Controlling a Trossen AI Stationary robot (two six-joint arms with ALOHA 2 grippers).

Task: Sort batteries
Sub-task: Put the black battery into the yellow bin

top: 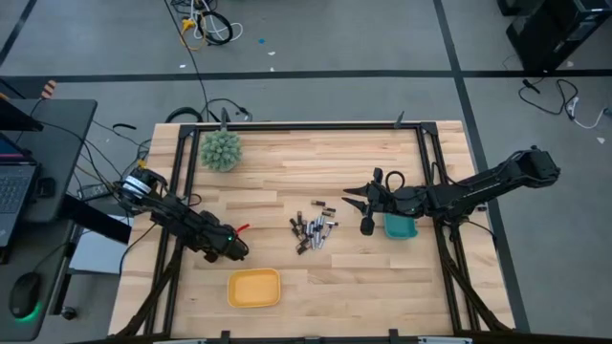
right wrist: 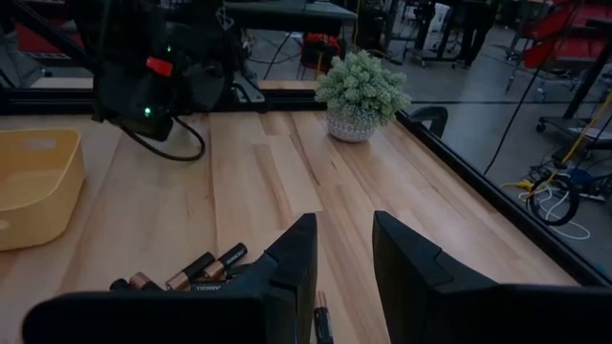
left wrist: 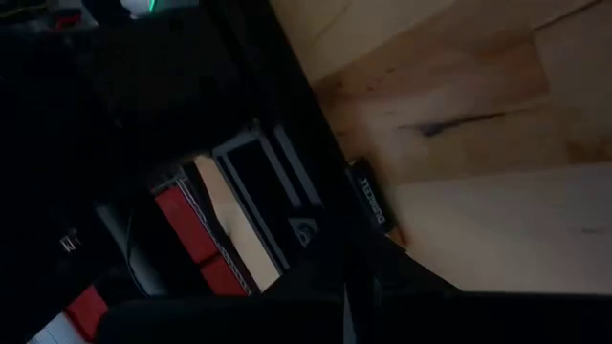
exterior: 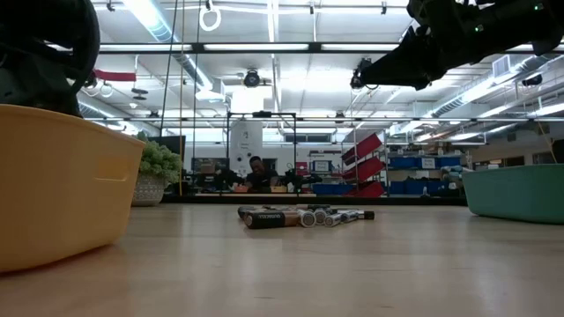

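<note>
We see the batteries [top: 314, 231] lying in one loose heap near the middle of the counter [top: 316, 172], dark and silvery cells mixed together, with no sign that any have been separated out. The yellow tray [top: 254, 288] sits near the front edge and looks empty as far as we can tell from above; the teal tray [top: 401, 227] stands to the right of the heap, partly under the right arm, and we cannot see into it properly. The right pincer [top: 356, 208] hovers above the counter just to the right of the heap, its fingers [right wrist: 292, 268] parted with nothing between them (in the wrist view several cells show just beyond the tips). The left pincer [top: 237, 250] rests low at the left of the counter, near the yellow tray, clenched and holding nothing we can make out. A small green plant [top: 221, 150] stands at the far left corner, apart from the work. We judge the sorting to be at or near its start: the whole heap remains to be picked through, and a first grasp by the right arm seems the likely step in hand.
</note>
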